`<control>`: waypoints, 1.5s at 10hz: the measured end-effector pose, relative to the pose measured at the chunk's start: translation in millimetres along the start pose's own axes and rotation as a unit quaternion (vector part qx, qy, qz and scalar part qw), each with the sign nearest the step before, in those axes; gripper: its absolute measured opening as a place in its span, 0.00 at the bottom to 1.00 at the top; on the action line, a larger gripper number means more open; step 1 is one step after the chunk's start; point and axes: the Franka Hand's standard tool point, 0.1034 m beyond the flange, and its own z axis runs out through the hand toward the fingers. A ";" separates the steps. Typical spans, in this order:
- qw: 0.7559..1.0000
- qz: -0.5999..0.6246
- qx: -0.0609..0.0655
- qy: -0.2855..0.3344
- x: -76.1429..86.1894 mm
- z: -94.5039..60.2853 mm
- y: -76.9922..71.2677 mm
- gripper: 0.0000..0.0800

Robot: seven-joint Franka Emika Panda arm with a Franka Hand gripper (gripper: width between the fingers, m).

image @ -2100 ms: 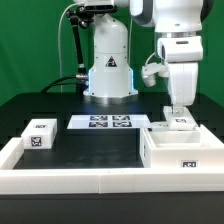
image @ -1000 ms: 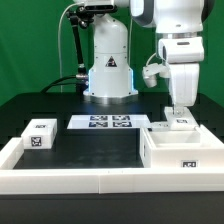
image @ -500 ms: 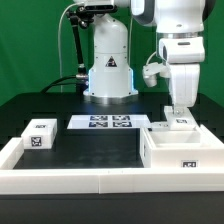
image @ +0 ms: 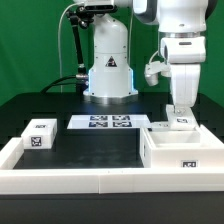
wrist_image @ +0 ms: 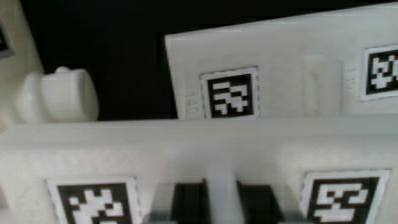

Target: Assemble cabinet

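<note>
Gripper (image: 179,111) hangs low over the cabinet (image: 165,157), which sits directly beneath it; its fingers are pinched nearly shut, most likely on a piece.
Likely step: setting in place the small tagged piece (image: 181,123) held in the fingertips. The next move calls for keeping the piece square and the grip firm.

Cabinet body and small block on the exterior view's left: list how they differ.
The cabinet body is far bigger than the small block. The cabinet body is an open box; the small block looks closed. The gripper hangs over the cabinet body, away from the small block. Both are white, with black-and-white tags.
</note>
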 end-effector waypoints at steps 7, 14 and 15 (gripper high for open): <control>0.999 -0.038 -0.010 0.004 -5.3 -1.7 2.3 0.09; 0.999 -0.031 -0.013 0.006 -0.8 -4.1 6.6 0.09; 0.999 -0.031 -0.013 0.007 -0.5 -4.2 7.7 0.09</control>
